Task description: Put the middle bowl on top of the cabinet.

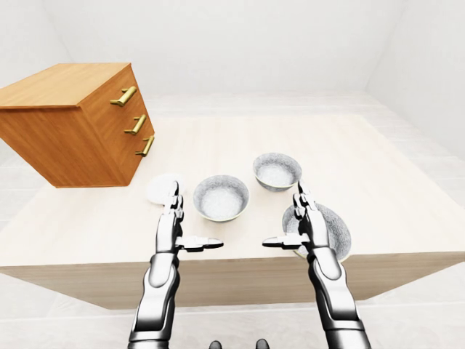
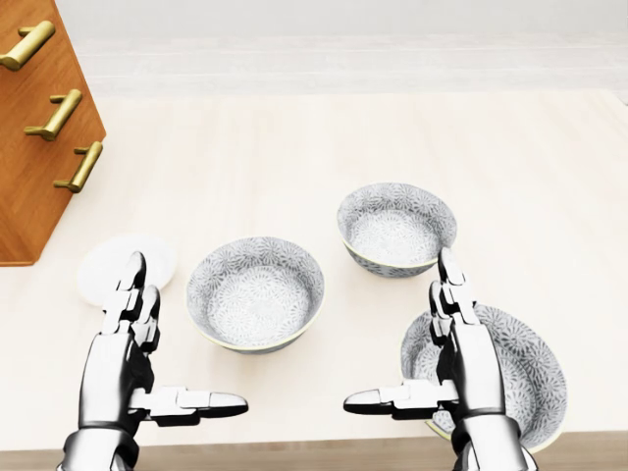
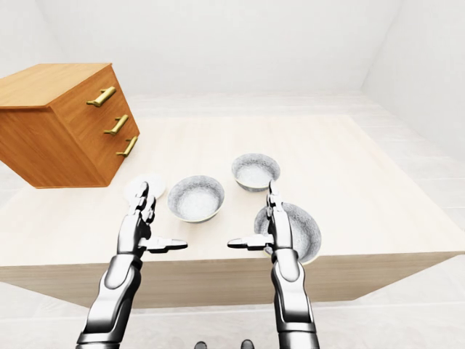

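so, three patterned grey bowls sit on the pale table (image 2: 294, 137). in the head view the medium bowl (image 2: 255, 292) is just left of centre, the small bowl (image 2: 396, 228) is up and right of it, and the big bowl (image 2: 535, 378) is at lower right. left to right the small one's in the middle; by size it's the medium one. a white disc (image 2: 103, 267) lies left of the medium bowl. the wooden cabinet (image 1: 65, 123) with three brass handles is at upper left, well apart from the bowls. left hand (image 2: 128, 358) and right hand (image 2: 469, 368) are both spread wide, thumbs pointing at each other, holding nothing. the right one overlaps the big bowl's left rim.
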